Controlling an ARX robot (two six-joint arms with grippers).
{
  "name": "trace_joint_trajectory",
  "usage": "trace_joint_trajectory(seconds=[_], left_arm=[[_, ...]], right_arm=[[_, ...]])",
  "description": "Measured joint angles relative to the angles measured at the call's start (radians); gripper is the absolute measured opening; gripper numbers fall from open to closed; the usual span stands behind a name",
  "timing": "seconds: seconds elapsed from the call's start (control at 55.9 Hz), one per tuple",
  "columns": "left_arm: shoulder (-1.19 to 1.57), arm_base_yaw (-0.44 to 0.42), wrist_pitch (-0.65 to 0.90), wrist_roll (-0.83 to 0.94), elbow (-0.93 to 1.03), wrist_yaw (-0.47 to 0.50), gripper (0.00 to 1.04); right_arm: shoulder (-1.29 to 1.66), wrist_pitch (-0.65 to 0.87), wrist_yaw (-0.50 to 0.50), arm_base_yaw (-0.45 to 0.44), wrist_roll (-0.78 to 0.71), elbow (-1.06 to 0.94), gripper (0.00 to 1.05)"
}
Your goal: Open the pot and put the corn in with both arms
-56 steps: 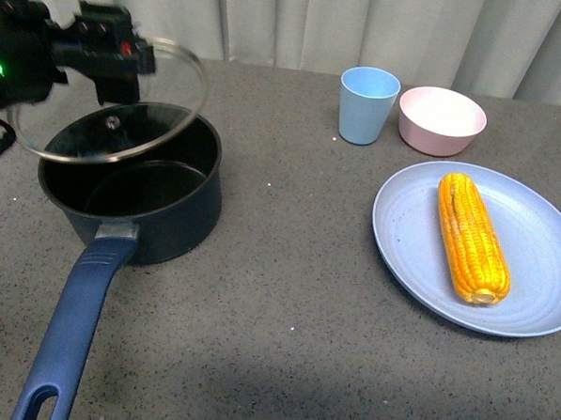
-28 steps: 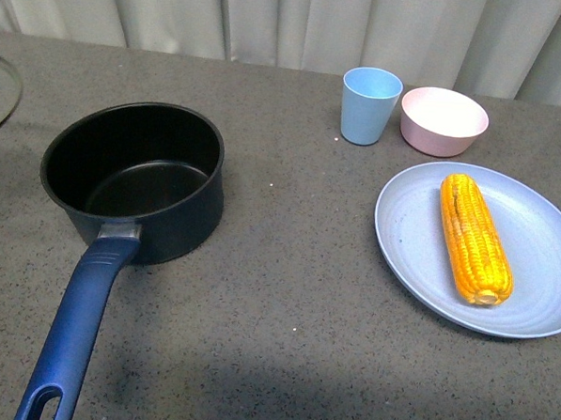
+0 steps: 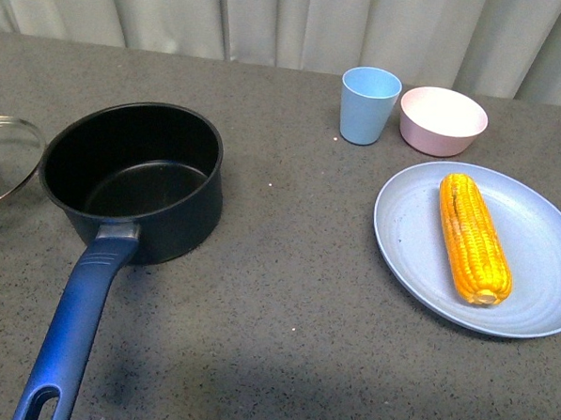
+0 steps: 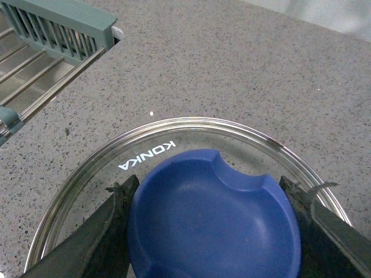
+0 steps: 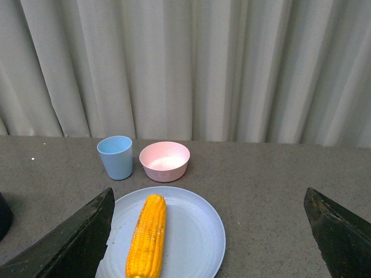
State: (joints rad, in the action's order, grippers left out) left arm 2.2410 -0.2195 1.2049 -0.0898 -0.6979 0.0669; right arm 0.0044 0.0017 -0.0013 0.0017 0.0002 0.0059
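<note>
Since half a second ago the glass lid (image 3: 4, 162) has come lower and further into the front view; a second ago it hung over the pot. Now it sits at 9 o'clock of the pot (image 3: 171, 225), its rim just beside the pot's wall; whether it rests on the table cannot be told. The pot stands open, black inside and empty, its blue handle (image 3: 75, 331) running toward 7 o'clock.

The left gripper (image 4: 213, 204) clamps the lid's blue knob (image 4: 214, 231), one black finger on each side, above glass marked KONKA. A green dish rack (image 4: 55, 35) lies near the lid.

The corn (image 3: 473, 237) is well apart from the pot, at its 3 o'clock, lying on a pale blue plate (image 3: 541, 266) roughly along the 11-to-5 line. The right gripper (image 5: 208, 198) is held back short of the plate with its jaws wide and nothing between them.

At the plate's 12 o'clock stand a pale blue cup (image 3: 369, 105) and a pink bowl (image 3: 443, 121), close together. The grey speckled table (image 3: 285, 295) ends at a pale pleated curtain (image 3: 300, 23).
</note>
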Motion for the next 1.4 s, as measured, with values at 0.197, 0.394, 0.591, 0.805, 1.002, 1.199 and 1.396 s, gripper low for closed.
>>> trace_joint_trajectory(seconds=[0.197,0.394,0.591,0.805,1.002,1.199,1.396], left_arm=[[0.056,0.014,-0.003,0.043,-0.011,-0.003,0.64],[0.071,0.030,-0.032,0.069,-0.018,0.002,0.64],[0.064,0.030,-0.044,0.066,-0.021,0.007,0.69],[-0.057,0.028,-0.047,0.066,0.039,0.036,1.00],[-0.349,0.029,-0.080,0.056,0.183,0.055,0.98],[-0.601,0.038,-0.021,0.056,0.363,-0.059,0.90],[-0.785,0.072,0.047,0.075,0.500,-0.213,0.58]], right_arm=[[0.000,0.000,0.000,0.000,0.000,0.000,0.96],[0.000,0.000,0.000,0.000,0.000,0.000,0.96],[0.000,0.000,0.000,0.000,0.000,0.000,0.96],[0.000,0.000,0.000,0.000,0.000,0.000,0.96],[0.000,0.000,0.000,0.000,0.000,0.000,0.96],[0.000,0.000,0.000,0.000,0.000,0.000,0.96],[0.000,0.000,0.000,0.000,0.000,0.000,0.96]])
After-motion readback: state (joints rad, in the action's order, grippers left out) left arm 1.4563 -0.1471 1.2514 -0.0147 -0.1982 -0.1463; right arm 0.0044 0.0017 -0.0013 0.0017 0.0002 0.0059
